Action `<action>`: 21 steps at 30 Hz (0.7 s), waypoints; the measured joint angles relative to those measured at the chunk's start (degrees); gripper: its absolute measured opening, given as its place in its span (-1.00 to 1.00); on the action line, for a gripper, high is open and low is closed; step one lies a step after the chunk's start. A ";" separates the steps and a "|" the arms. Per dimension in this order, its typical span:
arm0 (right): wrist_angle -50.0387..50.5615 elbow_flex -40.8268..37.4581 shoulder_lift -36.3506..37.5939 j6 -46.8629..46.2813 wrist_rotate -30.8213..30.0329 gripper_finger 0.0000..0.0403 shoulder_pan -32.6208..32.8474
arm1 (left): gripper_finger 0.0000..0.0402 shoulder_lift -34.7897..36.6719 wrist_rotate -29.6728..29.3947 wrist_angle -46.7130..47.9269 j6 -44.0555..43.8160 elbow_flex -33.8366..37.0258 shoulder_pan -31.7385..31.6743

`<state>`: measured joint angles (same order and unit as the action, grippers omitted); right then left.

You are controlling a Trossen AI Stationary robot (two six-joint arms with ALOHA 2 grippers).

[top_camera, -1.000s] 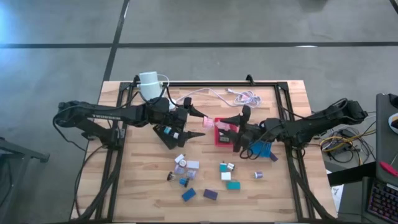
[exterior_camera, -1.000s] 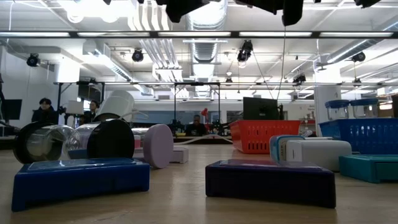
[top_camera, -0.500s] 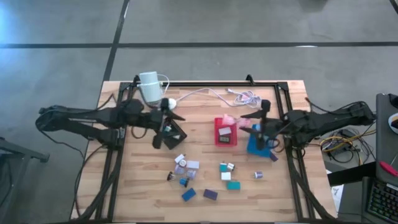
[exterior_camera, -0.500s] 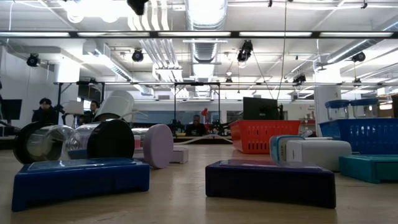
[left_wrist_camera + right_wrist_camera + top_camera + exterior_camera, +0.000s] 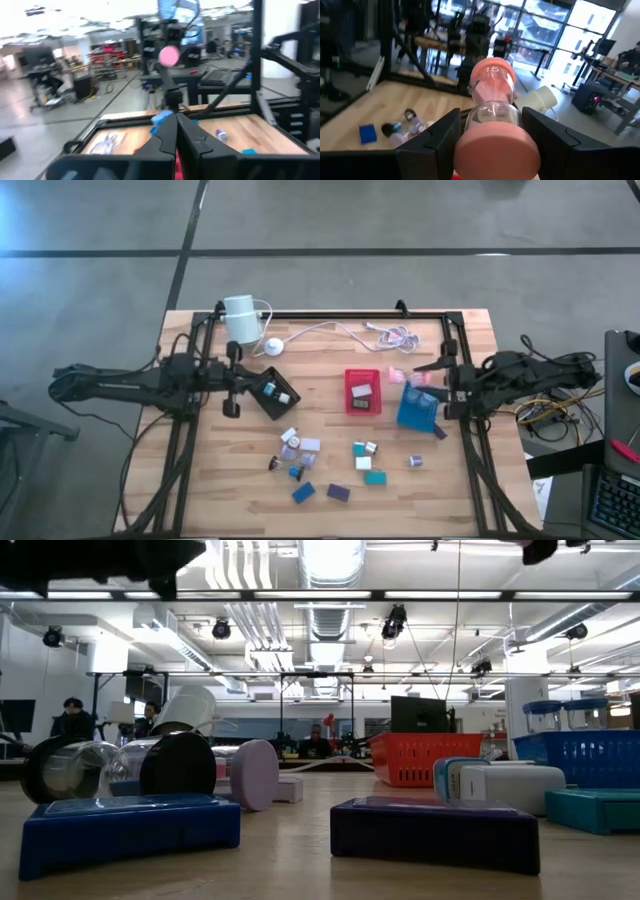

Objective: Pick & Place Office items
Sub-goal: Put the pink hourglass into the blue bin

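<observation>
Both arms have drawn back from the middle of the wooden plank worktop [image 5: 330, 515] to its left and right edges since the earlier frame. Right claw [image 5: 492, 125] pinches a clear-bodied cylinder with pink caps [image 5: 492, 112], the far cap marked "15", beside the blue tray [image 5: 417, 411]. Left claw [image 5: 175, 131] is pressed together, empty. Small blocks and cylinders [image 5: 330, 465] lie scattered on the near worktop; red tray [image 5: 362, 391] holds two flat items.

Left end effector [image 5: 232, 380] near surface's [image 5: 470, 480] left side, beside black tray [image 5: 271, 393]. Right end effector [image 5: 440, 383] by blue tray [image 5: 416, 413], holding pink cylinder [image 5: 415, 378]. Office items [image 5: 330, 460] scattered below red tray [image 5: 364, 391].
</observation>
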<state>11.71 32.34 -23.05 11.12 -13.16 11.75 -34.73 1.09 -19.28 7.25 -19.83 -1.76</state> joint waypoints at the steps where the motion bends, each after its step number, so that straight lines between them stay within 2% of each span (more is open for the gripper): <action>1: 0.02 -0.80 1.45 -0.78 0.00 -0.06 0.00 | -0.98 1.17 -0.97 0.18 -0.30 1.19 -0.05; 5: -0.12 -4.59 6.85 -4.11 -0.05 -0.06 0.00 | -0.97 4.32 -1.88 0.09 -0.67 4.99 0.00; 10: -0.22 -9.18 12.78 -7.07 -0.27 -0.06 0.00 | -0.99 6.39 -8.33 1.15 -1.11 5.77 -0.04; 21: -1.83 -18.65 20.34 -9.58 0.87 -0.06 -0.01 | -0.97 6.81 -8.60 3.02 -0.94 5.70 -0.04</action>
<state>9.88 13.69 -2.71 1.54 -12.29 11.74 -27.92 -7.51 -16.27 6.31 -14.13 -1.80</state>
